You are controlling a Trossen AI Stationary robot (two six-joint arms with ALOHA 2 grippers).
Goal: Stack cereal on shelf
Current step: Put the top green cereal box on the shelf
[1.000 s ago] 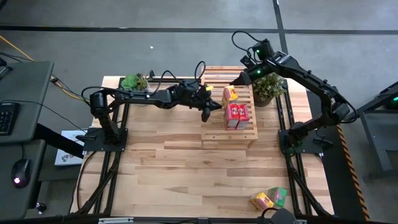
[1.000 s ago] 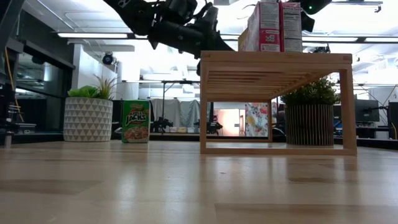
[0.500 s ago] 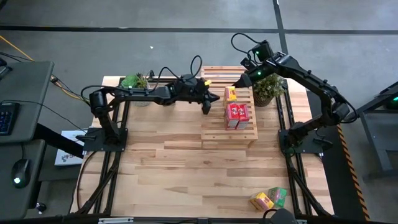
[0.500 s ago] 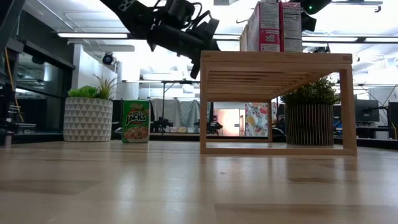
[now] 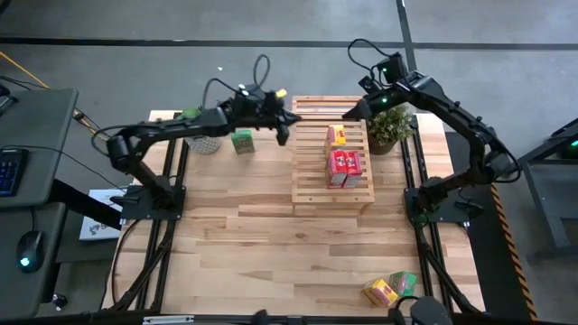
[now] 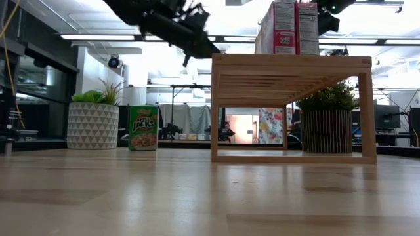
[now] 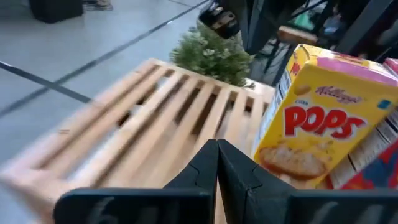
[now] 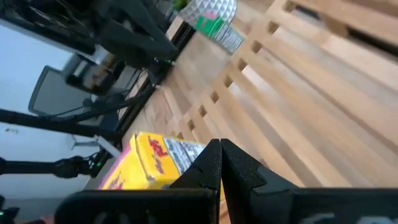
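The slatted wooden rack [image 5: 332,152] stands at the table's far right. A yellow cereal box [image 5: 335,135] and two red boxes [image 5: 344,168] stand upright on its top. In the low view the red boxes [image 6: 289,26] show above the rack [image 6: 292,108]. A green box [image 5: 242,141] stands on the table left of the rack, beside the white pot. Another yellow and green box [image 5: 390,289] lie at the near edge. My left gripper [image 5: 284,126] hovers shut off the rack's far left corner, facing the yellow box [image 7: 323,130]. My right gripper [image 5: 348,113] hovers shut above the rack's far edge.
A plant in a white pot [image 6: 93,118] stands at the far left, next to the green box [image 6: 143,128]. A plant in a dark pot [image 5: 390,128] stands right of the rack. The wide near half of the table [image 5: 271,244] holds only the two boxes at its near edge.
My left gripper has drawn back from the rack's left side toward the far edge and a little to the left, staying shut; the green box beneath the arm now shows. My right gripper has shifted slightly. The boxes on the rack have not moved.
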